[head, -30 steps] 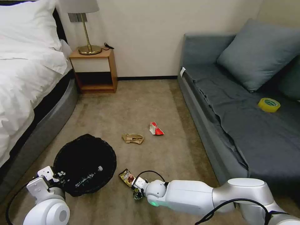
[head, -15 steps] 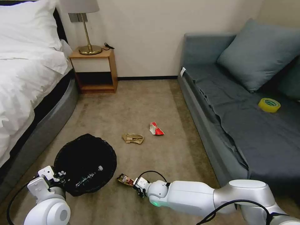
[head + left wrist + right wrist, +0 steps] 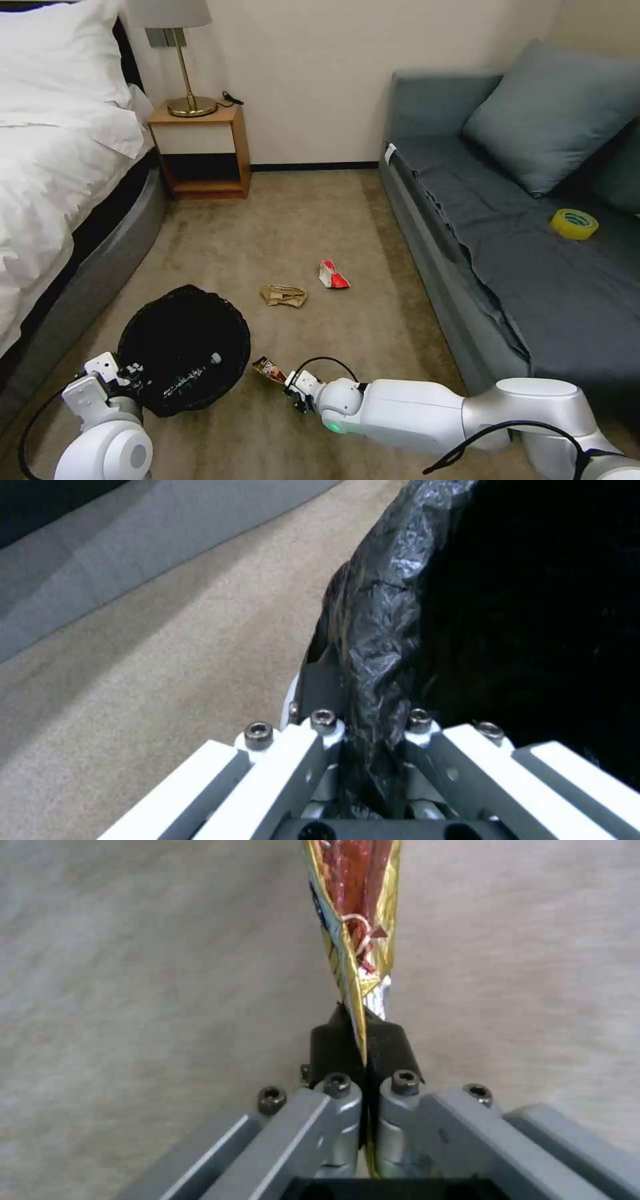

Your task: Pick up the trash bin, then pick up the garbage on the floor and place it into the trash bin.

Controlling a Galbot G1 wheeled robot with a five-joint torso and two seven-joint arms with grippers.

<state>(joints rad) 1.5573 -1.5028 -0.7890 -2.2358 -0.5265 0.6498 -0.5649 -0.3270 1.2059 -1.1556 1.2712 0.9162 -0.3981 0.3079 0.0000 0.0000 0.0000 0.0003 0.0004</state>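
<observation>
The trash bin [image 3: 180,347], lined with a black bag, hangs at the lower left with my left gripper [image 3: 127,375] shut on its rim [image 3: 373,645]. A clear bottle [image 3: 190,379] lies inside it. My right gripper [image 3: 288,385] is shut on one end of the yellow-brown snack wrapper [image 3: 269,369], which sticks out from the black pads [image 3: 333,1045] above the carpet, just right of the bin. The wrapper [image 3: 357,930] shows edge-on in the right wrist view. A crumpled tan paper [image 3: 284,295] and a red-white packet [image 3: 333,275] lie on the carpet farther ahead.
A bed [image 3: 60,173] runs along the left and a grey sofa [image 3: 533,267] along the right, with a yellow tape roll [image 3: 573,224] on it. A wooden nightstand [image 3: 200,150] with a lamp stands at the back wall. Carpet lies open between them.
My right gripper closed on the snack wrapper and lifted it off the carpet, turning it from flat to edge-on and carrying it slightly toward the bin. The bin shifted a little.
</observation>
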